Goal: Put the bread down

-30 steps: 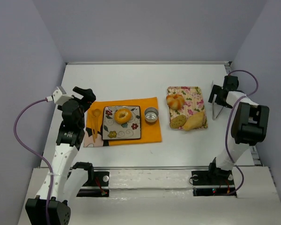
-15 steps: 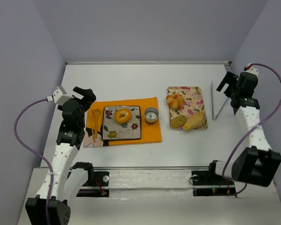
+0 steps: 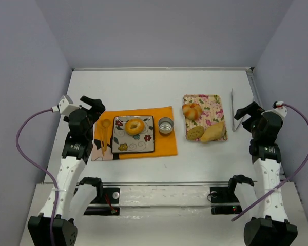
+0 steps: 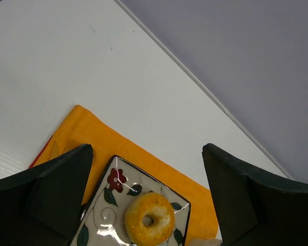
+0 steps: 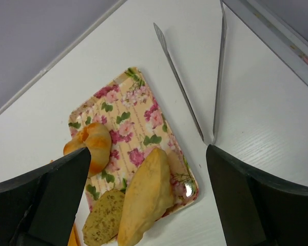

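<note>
Two arms: we see both bolted at the near edge. The left gripper [image 3: 95, 104] hangs over the left end of the orange cloth [image 3: 164, 146], and the right gripper [image 3: 246, 110] hangs just beside the tongs [image 3: 233, 108].
Surface: a flat, matte white table [image 3: 143, 87] with a metal rail [image 3: 164, 183] across its near edge.
Room: plain grey-lilac walls [image 3: 164, 31] close off the far, left and right sides.
Bread: the bread [image 3: 134, 126] lies flat on the square flowered plate [image 3: 124, 146], toward its far side, and the plate rests on the cloth.
Left gripper state: its fingers [image 4: 56, 189] stand wide apart and hold nothing. In the left wrist view we see the bread between them, well below.
Right gripper state: its fingers [image 5: 256, 200] are likewise spread and empty, framing the floral tray [image 3: 215, 102] and the tongs.
On the cloth: a metal cup [image 3: 166, 125] sits just right of the plate and yellow utensils [image 3: 104, 132] lie just left of it.
Tray: a pumpkin-shaped bun [image 3: 192, 110] sits at the far left. A round brown piece [image 3: 195, 133] and a pale wedge [image 3: 213, 134] touch at the near end.
Edges: the tongs lie near the right rim, joined end toward us.
Open room: we see bare white surface across the far half, between cloth and tray, and along the near strip.
</note>
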`<move>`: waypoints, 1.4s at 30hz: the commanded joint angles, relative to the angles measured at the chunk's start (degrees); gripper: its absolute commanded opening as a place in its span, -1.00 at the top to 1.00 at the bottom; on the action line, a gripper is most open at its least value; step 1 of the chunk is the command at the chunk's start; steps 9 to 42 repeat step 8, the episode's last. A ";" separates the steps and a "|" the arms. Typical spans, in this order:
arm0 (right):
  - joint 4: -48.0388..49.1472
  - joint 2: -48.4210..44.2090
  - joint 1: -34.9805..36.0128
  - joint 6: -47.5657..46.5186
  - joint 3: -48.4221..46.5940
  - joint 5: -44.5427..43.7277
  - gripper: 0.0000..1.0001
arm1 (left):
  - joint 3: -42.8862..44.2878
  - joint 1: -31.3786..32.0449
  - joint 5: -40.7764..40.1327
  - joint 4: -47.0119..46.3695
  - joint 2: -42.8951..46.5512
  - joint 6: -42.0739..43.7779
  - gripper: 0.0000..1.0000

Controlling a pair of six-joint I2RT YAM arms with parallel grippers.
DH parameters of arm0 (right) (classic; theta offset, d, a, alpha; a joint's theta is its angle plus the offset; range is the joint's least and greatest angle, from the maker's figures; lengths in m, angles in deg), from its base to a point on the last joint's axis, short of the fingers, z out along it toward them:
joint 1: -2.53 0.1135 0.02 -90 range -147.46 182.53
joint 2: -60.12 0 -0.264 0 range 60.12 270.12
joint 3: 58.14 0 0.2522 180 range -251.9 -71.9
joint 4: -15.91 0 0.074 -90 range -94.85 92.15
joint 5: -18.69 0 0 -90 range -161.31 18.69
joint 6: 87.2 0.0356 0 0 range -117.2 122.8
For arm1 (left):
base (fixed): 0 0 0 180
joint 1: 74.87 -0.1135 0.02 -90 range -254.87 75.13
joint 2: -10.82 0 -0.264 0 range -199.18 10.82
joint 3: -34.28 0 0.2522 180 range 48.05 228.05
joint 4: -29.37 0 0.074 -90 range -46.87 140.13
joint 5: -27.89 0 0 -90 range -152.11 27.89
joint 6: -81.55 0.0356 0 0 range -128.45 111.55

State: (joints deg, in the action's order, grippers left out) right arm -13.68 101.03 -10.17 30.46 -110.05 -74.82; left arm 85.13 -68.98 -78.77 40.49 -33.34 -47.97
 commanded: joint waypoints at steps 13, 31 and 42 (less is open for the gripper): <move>2.56 -0.21 -0.03 1.52 -1.49 1.66 -1.00 | 1.06 -0.35 -3.20 0.17 2.15 -0.11 -0.98; 2.56 -0.21 -0.03 1.52 -1.49 1.66 -1.00 | 1.06 -0.35 -3.20 0.17 2.15 -0.11 -0.98; 2.56 -0.21 -0.03 1.52 -1.49 1.66 -1.00 | 1.06 -0.35 -3.20 0.17 2.15 -0.11 -0.98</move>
